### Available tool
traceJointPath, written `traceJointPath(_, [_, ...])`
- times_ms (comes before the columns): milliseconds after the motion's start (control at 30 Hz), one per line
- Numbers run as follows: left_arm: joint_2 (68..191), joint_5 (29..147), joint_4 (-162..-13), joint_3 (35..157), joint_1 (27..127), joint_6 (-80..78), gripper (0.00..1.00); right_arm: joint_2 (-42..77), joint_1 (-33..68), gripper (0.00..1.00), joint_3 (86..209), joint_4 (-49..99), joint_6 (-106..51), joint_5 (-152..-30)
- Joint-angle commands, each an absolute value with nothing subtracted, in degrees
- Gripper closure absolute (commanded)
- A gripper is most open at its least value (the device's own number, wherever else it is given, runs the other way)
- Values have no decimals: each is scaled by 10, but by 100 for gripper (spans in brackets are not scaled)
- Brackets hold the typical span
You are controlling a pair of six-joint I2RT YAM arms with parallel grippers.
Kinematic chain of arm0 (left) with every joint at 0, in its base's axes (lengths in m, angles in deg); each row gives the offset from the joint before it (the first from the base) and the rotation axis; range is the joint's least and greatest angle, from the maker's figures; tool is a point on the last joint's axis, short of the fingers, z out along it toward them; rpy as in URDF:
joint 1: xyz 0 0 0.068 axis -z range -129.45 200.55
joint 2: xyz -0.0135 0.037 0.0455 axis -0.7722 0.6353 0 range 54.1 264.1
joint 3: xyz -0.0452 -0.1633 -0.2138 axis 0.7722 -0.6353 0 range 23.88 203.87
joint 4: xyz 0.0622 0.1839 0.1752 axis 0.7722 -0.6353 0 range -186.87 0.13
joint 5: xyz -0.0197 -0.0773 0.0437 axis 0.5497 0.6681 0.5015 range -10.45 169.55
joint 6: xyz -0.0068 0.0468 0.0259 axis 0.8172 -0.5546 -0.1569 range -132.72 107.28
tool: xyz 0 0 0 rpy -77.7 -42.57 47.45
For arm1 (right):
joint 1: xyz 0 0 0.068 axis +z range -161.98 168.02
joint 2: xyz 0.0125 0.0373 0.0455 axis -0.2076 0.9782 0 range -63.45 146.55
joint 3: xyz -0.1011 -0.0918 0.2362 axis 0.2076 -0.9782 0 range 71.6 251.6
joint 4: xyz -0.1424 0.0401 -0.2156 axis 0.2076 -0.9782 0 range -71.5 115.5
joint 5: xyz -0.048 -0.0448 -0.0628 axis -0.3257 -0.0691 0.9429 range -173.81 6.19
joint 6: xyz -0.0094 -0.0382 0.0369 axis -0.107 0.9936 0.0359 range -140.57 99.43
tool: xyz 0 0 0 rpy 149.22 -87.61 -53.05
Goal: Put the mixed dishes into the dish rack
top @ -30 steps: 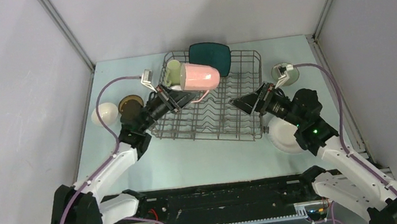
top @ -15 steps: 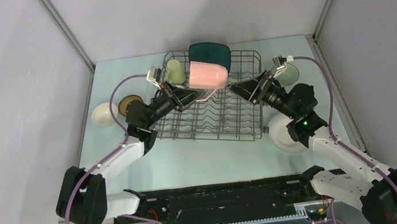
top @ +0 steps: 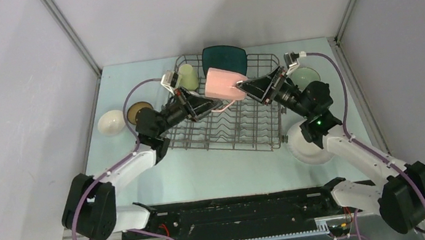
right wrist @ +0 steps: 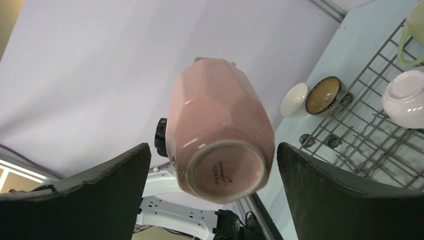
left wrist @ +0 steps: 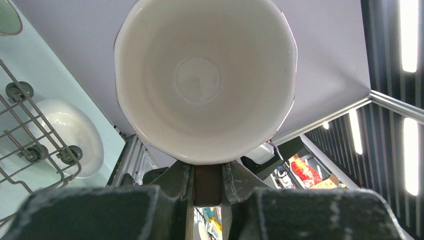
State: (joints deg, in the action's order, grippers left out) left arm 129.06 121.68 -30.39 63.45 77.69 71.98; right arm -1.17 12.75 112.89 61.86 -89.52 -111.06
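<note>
My left gripper is shut on the handle of the pink cup and holds it on its side above the dish rack. In the left wrist view the cup's white inside faces the camera above the shut gripper. My right gripper is open with its jaws on either side of the cup's base, not touching. The teal square plate, the yellow-green mug and an upturned white bowl are in the rack.
A white bowl and the dark brown bowl sit on the table left of the rack. The pale green bowl is to its right. The white round plate lies at the right front, under my right arm.
My left gripper carried the pink cup to the right and turned it. My right gripper, still open, moved up and left until its jaws flank the cup's base.
</note>
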Motion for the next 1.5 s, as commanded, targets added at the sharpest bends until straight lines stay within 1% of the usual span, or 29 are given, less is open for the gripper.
traceJointPath(0, [1290, 1223, -223, 673, 785, 738, 100, 12, 130, 0, 1160, 673, -928, -1141])
traceJointPath(67, [1295, 1222, -218, 675, 786, 740, 100, 17, 135, 1, 1160, 682, -933, -1142])
traceJointPath(133, [1296, 1222, -215, 676, 787, 741, 100, 18, 137, 6, 1167, 667, -929, -1142])
traceJointPath(167, [1297, 1222, -216, 677, 787, 742, 100, 17, 138, 14, 1171, 662, -928, -1141])
traceJointPath(200, [1297, 1223, -215, 677, 786, 742, 100, 15, 138, 17, 1173, 655, -926, -1137])
traceJointPath(233, [1298, 1224, -216, 678, 787, 741, 100, 11, 137, 25, 1173, 652, -926, -1134])
traceJointPath(267, [1298, 1225, -217, 677, 788, 741, 100, 9, 136, 29, 1173, 648, -923, -1128])
traceJointPath(300, [1299, 1226, -218, 677, 788, 740, 100, 5, 135, 39, 1174, 646, -921, -1126])
traceJointPath(333, [1299, 1226, -219, 677, 788, 739, 99, 2, 135, 44, 1176, 638, -916, -1122])
traceJointPath(367, [1299, 1227, -220, 676, 789, 738, 98, -2, 134, 56, 1176, 635, -911, -1119])
traceJointPath(400, [1299, 1227, -221, 676, 789, 736, 89, -4, 134, 67, 1177, 629, -909, -1118])
traceJointPath(433, [1299, 1229, -226, 676, 789, 733, 85, -8, 134, 71, 1177, 626, -905, -1114])
traceJointPath(467, [1299, 1230, -235, 676, 789, 727, 76, -10, 134, 78, 1177, 620, -903, -1112])
traceJointPath(500, [1299, 1229, -239, 676, 789, 724, 71, -14, 133, 81, 1177, 617, -898, -1108])
traceJointPath(533, [1299, 1229, -247, 675, 789, 718, 62, -15, 132, 86, 1177, 613, -897, -1107])
traceJointPath(600, [1298, 1225, -258, 673, 788, 708, 53, -21, 131, 92, 1177, 608, -895, -1102])
traceJointPath(667, [1296, 1223, -278, 673, 788, 692, 48, -26, 127, 93, 1177, 604, -892, -1097])
traceJointPath(700, [1293, 1220, -288, 673, 787, 684, 47, -29, 126, 94, 1177, 600, -891, -1091])
traceJointPath(733, [1287, 1216, -312, 673, 786, 664, 43, -33, 124, 94, 1177, 597, -890, -1088])
traceJointPath(767, [1283, 1212, -329, 672, 785, 652, 37, -36, 122, 94, 1177, 590, -885, -1081])
traceJointPath(800, [1273, 1202, -373, 672, 784, 622, 34, -42, 119, 94, 1177, 586, -882, -1072])
traceJointPath(833, [1268, 1194, -398, 673, 782, 605, 28, -45, 116, 95, 1177, 573, -877, -1066])
traceJointPath(900, [1246, 1168, -482, 675, 779, 549, 21, -54, 107, 95, 1177, 550, -868, -1049])
traceJointPath(967, [1226, 1136, -596, 679, 777, 473, 16, -62, 98, 95, 1177, 525, -857, -1032])
traceJointPath(1033, [1210, 1101, -667, 685, 774, 428, 11, -65, 87, 99, 1181, 496, -847, -1022])
traceJointPath(1100, [1198, 1057, -718, 688, 772, 392, 4, -62, 77, 100, 1187, 469, -833, -1015])
traceJointPath(1200, [1175, 1013, -776, 691, 770, 347, 2, -54, 67, 100, 1201, 428, -792, -997])
traceJointPath(1333, [1138, 937, -869, 706, 770, 279, 1, -25, 66, 100, 1275, 289, -702, -942])
traceJointPath(1467, [1099, 856, -974, 721, 770, 209, 0, 33, 69, 100, 1365, 152, -620, -871])
